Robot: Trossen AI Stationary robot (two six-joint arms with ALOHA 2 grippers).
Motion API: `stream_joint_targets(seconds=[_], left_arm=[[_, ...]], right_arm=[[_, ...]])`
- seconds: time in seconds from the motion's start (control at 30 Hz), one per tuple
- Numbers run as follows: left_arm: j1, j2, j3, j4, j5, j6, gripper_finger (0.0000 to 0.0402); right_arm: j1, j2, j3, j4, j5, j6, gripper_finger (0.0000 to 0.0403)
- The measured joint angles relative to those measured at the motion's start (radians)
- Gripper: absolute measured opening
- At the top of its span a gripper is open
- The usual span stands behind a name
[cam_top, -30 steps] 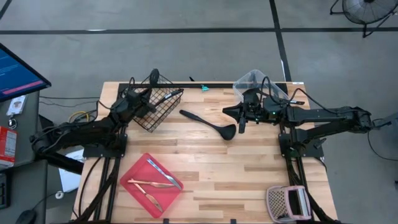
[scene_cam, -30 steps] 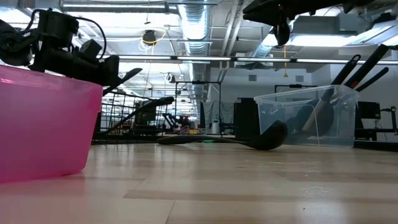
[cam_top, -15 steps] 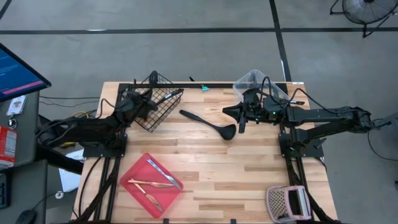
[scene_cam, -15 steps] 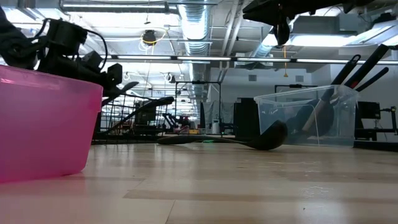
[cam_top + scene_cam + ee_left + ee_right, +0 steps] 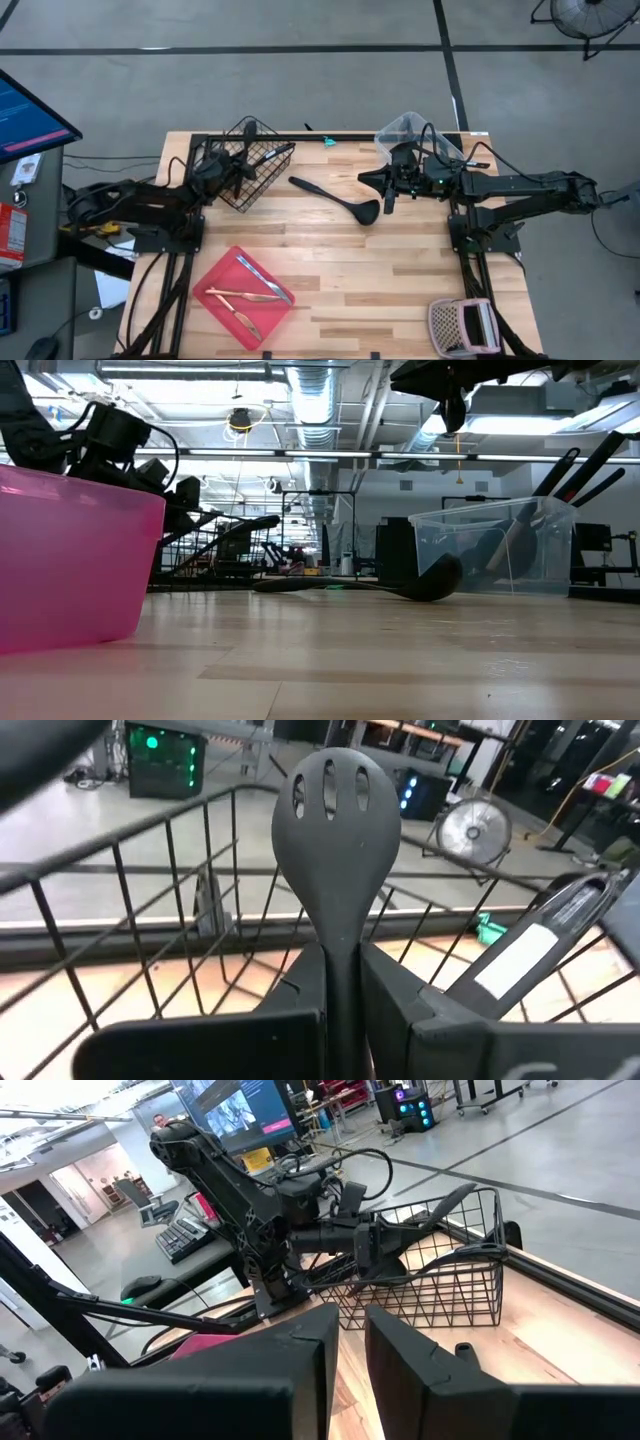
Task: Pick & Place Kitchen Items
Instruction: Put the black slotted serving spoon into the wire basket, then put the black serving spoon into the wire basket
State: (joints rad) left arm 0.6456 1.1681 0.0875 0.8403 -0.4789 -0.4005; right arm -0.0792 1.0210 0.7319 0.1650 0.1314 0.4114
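Now, left end effector [image 5: 340, 990] clamped on slotted spoon [image 5: 338, 830], head pointing forward over wire basket [image 5: 255, 172]

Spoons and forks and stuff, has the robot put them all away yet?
Not all. Some cutlery already lies in the red tray, and dark utensils stand in the clear tub. Right now the left gripper is shut on a slotted spoon over the wire basket. A black ladle lies on the table, waiting. The right gripper hangs near it, apparently holding nothing.

We see two matte black jointed arms, the left arm [image 5: 140, 200] and right arm [image 5: 530, 190], draped with looping black cables.
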Motion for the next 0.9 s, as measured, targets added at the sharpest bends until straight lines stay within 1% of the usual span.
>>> stream_joint_targets(seconds=[0.23, 0.47, 0.57, 0.73, 0.9], left_arm=[[0.0, 0.051, 0.001, 0.009, 0.001, -0.031, 0.0015], [0.0, 0.054, 0.002, 0.011, 0.019, -0.028, 0.0021], [0.0, 0.054, 0.002, 0.011, 0.033, -0.028, 0.0037], [0.0, 0.054, 0.002, 0.011, 0.037, -0.027, 0.0076], [0.0, 0.054, 0.002, 0.012, 0.09, -0.014, 0.0125]], right_arm=[[0.0, 0.0, 0.0, 0.0, 0.0, 0.0, 0.0052], [0.0, 0.0, 0.0, 0.0, 0.0, 0.0, 0.0052], [0.0, 0.0, 0.0, 0.0, 0.0, 0.0, 0.0052], [0.0, 0.0, 0.0, 0.0, 0.0, 0.002, 0.0052], [-0.001, 0.0, 0.0, 0.0, 0.0, 0.042, 0.0052]])
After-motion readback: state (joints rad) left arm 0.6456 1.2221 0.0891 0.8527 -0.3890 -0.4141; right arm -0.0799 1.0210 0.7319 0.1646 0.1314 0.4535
